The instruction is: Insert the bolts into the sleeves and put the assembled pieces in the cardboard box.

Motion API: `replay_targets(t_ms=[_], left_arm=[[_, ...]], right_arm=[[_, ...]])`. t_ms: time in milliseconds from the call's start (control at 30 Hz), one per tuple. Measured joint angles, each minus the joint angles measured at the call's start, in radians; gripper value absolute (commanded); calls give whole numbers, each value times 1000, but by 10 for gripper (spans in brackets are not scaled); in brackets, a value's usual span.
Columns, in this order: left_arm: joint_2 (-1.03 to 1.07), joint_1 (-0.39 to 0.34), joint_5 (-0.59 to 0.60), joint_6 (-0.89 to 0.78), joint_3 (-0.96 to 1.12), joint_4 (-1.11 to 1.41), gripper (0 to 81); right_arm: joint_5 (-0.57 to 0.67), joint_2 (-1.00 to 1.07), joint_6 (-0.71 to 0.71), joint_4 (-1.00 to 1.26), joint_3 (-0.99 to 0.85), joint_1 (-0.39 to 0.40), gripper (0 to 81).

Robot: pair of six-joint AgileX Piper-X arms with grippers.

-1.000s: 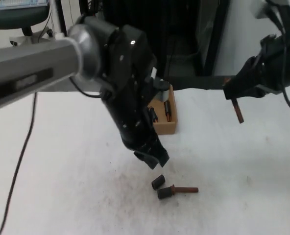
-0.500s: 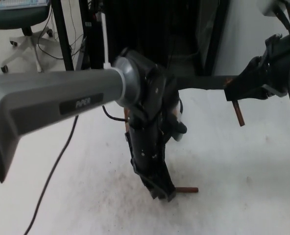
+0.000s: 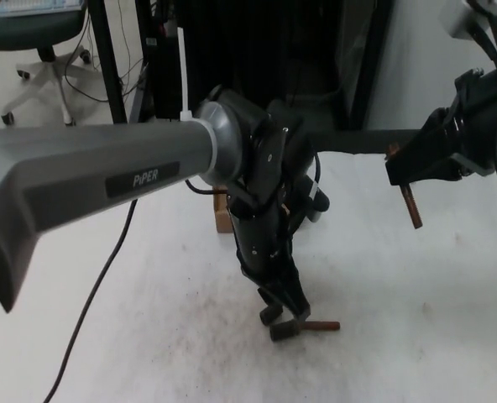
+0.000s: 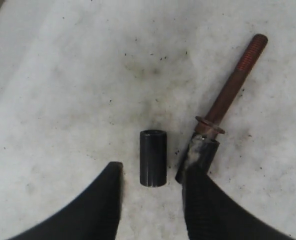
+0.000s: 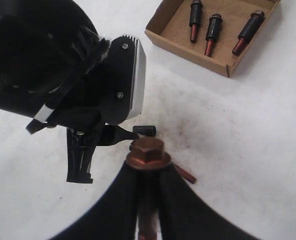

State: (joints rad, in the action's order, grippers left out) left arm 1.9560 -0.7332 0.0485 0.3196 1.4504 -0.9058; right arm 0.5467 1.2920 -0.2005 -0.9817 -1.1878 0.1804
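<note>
A: Task parts, which way do they point?
B: The cardboard box [image 5: 231, 20] is mid-frame in the high view, mostly behind the left arm [image 3: 106, 180]. Three assembled pieces [image 5: 212, 31] lie flat in it, roughly parallel. On the bench, lower centre, are a bolt and a sleeve, not assembled, the bolt's head against the sleeve's end. Their long axis runs left-right, sleeve end left, thread pointing right. Upper right, another bolt [image 3: 410, 201] hangs head up, with its thread down and tilted slightly right. The other sleeve [image 4: 153, 158] lies on its side just left of the benched pair, not touching it.

A: Grippers?
B: The left gripper [image 3: 284, 309] is down at the bench with its fingers spread, holding nothing. The other sleeve sits between them. One fingertip [image 4: 195, 190] is right at the benched pair's sleeve end, but I can't tell if it touches. The right gripper [image 3: 398, 172] is clamped on the hanging bolt just under the hex head.

A: Surface, room?
B: The white bench [image 3: 416, 336] is scuffed and speckled dark around the parts. There's a dark frame [image 3: 232, 50] behind it and an office chair [image 3: 30, 34] at upper left.

A: Versus a second ago?
B: Back then the left gripper hung above the three benched parts and the box was in plain sight. The arm has since swung across the box and dropped to straddle the other sleeve. The benched parts haven't moved. The right gripper and bolt have barely shifted.
</note>
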Motion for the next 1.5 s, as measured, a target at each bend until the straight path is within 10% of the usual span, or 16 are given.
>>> replay_targets(t_ms=[1167, 1500], left_arm=[[104, 0, 0, 40, 20, 21, 373], [104, 0, 0, 46, 20, 22, 123]], right_arm=[[0, 0, 0, -29, 11, 0, 8], [0, 0, 0, -29, 11, 0, 8]])
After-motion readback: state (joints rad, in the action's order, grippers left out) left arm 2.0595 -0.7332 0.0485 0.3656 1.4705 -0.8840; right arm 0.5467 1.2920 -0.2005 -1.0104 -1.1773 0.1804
